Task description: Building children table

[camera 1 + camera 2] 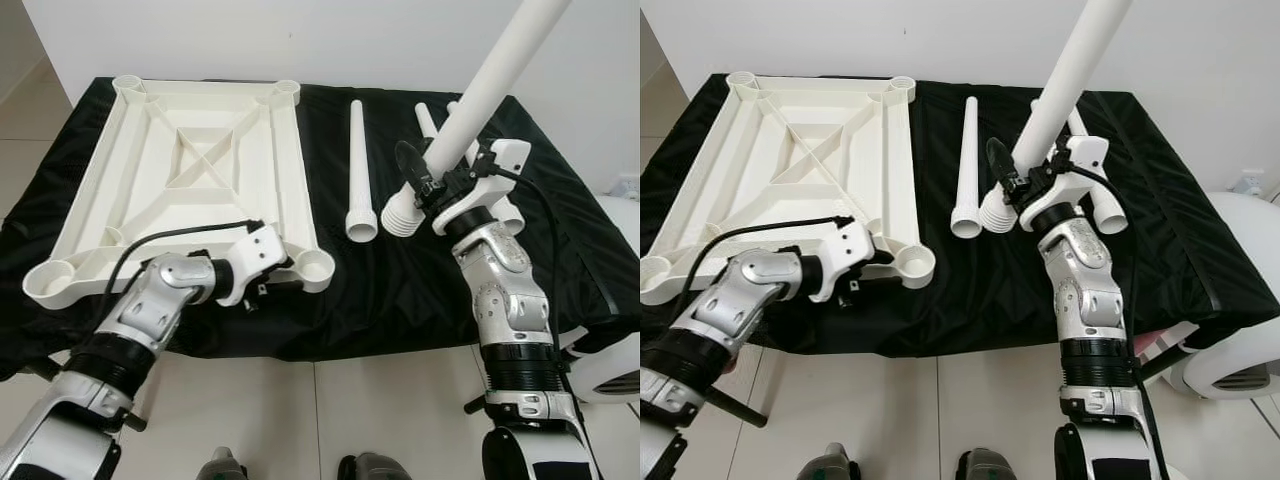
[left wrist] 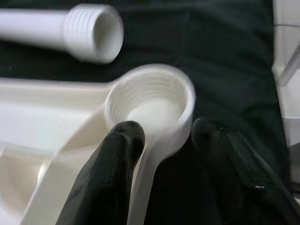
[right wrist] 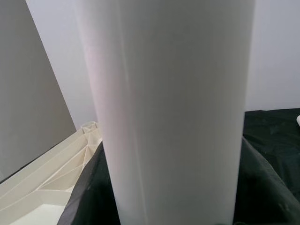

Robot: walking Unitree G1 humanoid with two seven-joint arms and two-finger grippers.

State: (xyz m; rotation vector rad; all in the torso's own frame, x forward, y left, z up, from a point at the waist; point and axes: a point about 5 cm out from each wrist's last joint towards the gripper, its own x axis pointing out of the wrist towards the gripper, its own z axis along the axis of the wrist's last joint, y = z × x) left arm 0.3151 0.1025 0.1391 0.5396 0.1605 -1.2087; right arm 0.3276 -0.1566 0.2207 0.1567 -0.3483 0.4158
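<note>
I see a table draped in matte black cloth (image 1: 400, 290). On its left lies the white plastic tabletop (image 1: 190, 170), upside down, ribbed with an X brace and a threaded round socket (image 2: 150, 101) at each corner. My left claw (image 2: 161, 136) straddles the near socket's rim, fingers apart. My right claw (image 1: 440, 178) is clamped on a smooth white tube leg (image 1: 495, 75), raised aslant. Another tapered leg (image 1: 359, 170) lies on the cloth.

White wall (image 1: 300, 40) behind, pale floor tiles (image 1: 300, 420) below; possibly a white appliance (image 1: 1240, 300) right.
</note>
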